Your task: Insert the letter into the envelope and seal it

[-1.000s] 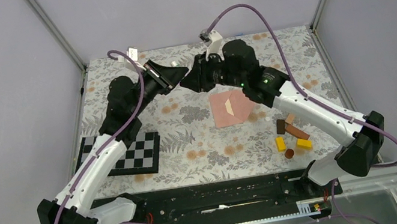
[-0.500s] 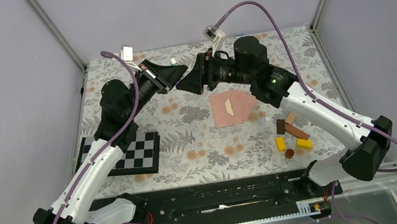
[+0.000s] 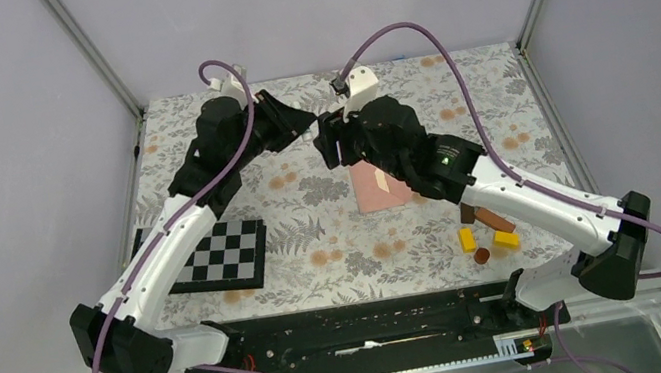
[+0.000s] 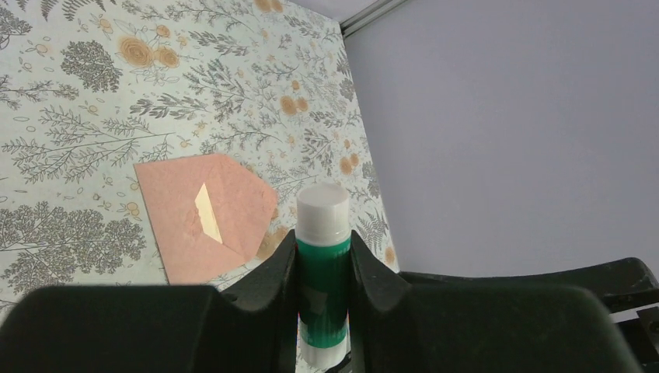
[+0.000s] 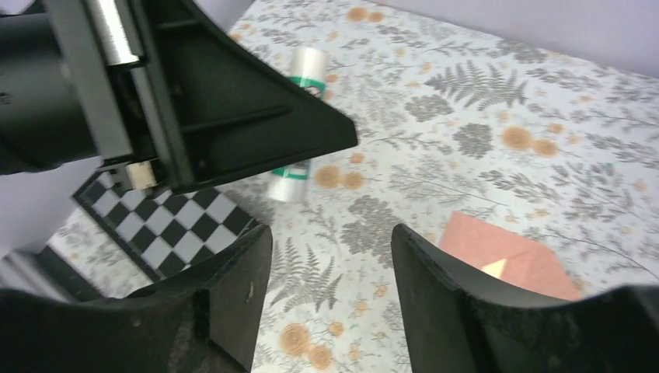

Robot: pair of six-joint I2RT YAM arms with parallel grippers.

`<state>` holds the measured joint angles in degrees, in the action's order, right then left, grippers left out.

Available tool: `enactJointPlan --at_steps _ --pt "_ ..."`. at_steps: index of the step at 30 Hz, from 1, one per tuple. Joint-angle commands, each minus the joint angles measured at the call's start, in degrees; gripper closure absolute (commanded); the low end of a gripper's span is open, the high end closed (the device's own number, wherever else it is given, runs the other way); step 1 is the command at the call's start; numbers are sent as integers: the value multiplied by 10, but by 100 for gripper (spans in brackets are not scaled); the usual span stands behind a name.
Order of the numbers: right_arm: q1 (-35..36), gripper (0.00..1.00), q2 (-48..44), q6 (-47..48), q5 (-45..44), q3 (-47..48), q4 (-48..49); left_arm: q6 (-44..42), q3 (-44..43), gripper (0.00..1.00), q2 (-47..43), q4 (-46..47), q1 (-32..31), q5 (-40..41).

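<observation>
- Top external view: the floral table (image 3: 337, 246) carries everything, and both grippers hang above its far half, tip to tip, just apart.
- Checkerboard (image 3: 221, 255): lies flat well to the near-left of the left gripper (image 3: 301, 122), beside that arm's forearm. From the right wrist it shows beyond the left finger of the right gripper (image 5: 330, 256).
- Envelope (image 3: 378, 194): the salmon-pink envelope lies flat on the table, just on the near side of the right gripper and partly under that arm's wrist. In the right wrist view it sits below and outside the right finger. In the left wrist view it lies on the table below the left gripper's tips and off to their left. Neither gripper touches it.
- Right gripper: its jaws are spread wide with nothing between them, only the table beneath.
- Left gripper: its jaws are pinched on the glue stick (image 4: 322, 272).
- Glue stick: green body with a white end poking out past the fingertips.
- Small blocks (image 3: 486, 231): brown and yellow, clustered well to the near-right of the right gripper, beside its forearm.
- Cream paper (image 4: 207, 214): a narrow sliver shows at the envelope's flap.
</observation>
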<state>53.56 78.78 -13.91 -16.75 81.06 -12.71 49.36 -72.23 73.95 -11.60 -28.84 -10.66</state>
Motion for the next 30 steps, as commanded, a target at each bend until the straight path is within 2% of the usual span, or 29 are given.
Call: enactJointPlan --at_steps 1,7,15,22,26,30 --pt "9 38 6 46 -90 -7 23 -10 -40 100 2 -5 -2 9" --pt "11 40 25 44 -73 1 31 -3 -45 100 12 -5 -2 6" --pt "42 36 47 36 -79 21 67 17 -32 100 11 12 -2 17" --pt "45 37 79 36 -134 41 87 28 -23 100 4 22 -3 12" --pt "45 48 94 39 -154 55 92 33 -13 100 -5 29 -3 9" --pt "39 67 95 35 -139 52 90 38 2 100 -21 50 -2 5"
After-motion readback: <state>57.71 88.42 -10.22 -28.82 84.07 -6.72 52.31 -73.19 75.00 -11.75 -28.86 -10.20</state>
